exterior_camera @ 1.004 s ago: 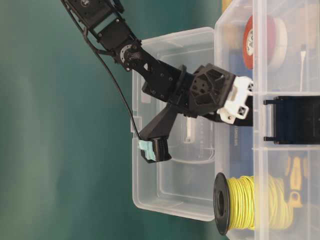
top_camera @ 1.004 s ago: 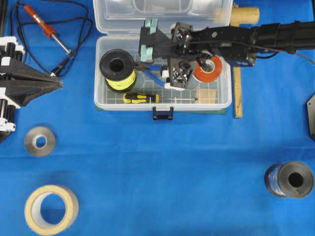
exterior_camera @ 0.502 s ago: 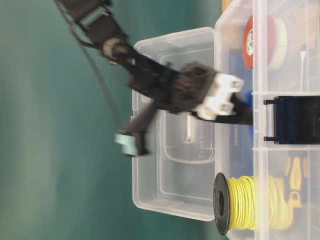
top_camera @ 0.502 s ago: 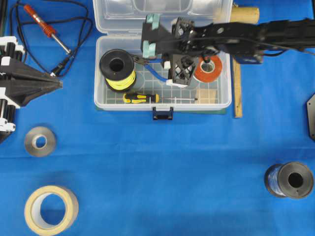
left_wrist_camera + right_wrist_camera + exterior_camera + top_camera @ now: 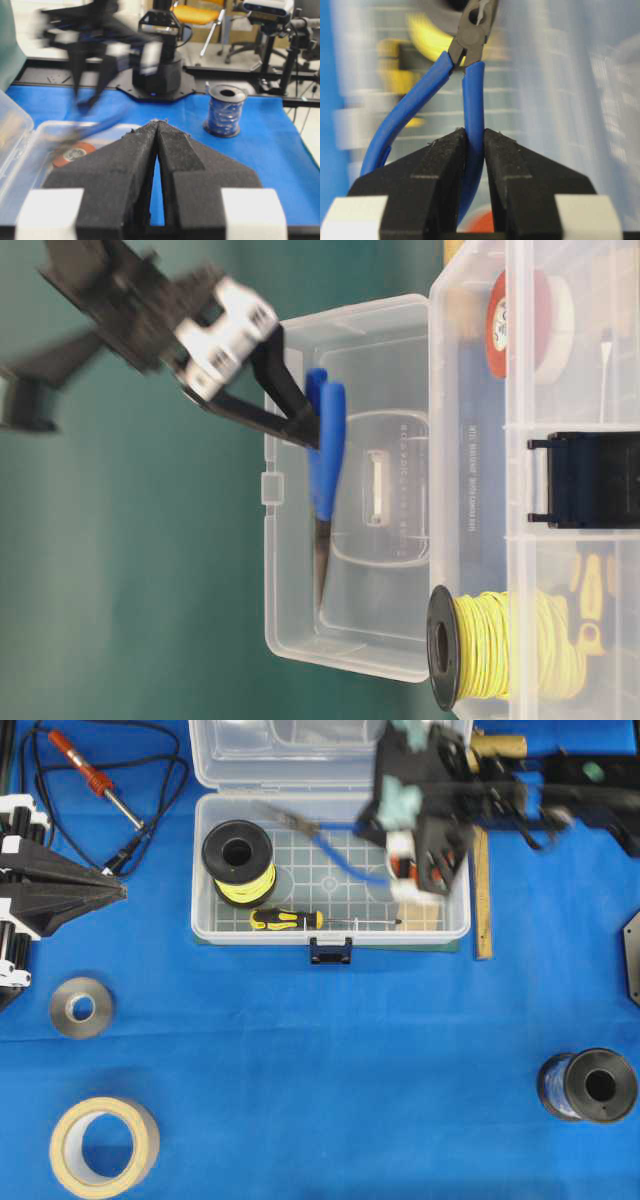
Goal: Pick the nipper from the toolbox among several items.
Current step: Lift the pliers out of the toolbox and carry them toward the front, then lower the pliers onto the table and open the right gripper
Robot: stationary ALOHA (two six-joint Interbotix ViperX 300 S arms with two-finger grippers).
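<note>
Nipper point(image 5: 330, 845) above toolbox point(image 5: 330, 932), spool point(image 5: 238, 860) inside.

The right gripper point(image 5: 474, 170) is built with black foam-padded fingers point(image 5: 442, 170). White blocks are fitted at its base. Black lattice framing is seen overhead.

The nipper point(image 5: 330, 840) is a small pair of pliers with curved blue handles and dark pointed metal tips; it hangs clear above the toolbox point(image 5: 330, 930) floor, one handle pinched between the fingers of the right gripper point(image 5: 474, 150), the other handle bowing free; its tips point toward the yellow spool end of the box. The toolbox is a clear plastic case with a grid floor and a dark blue front latch; its hinged lid lies open behind it.
</note>
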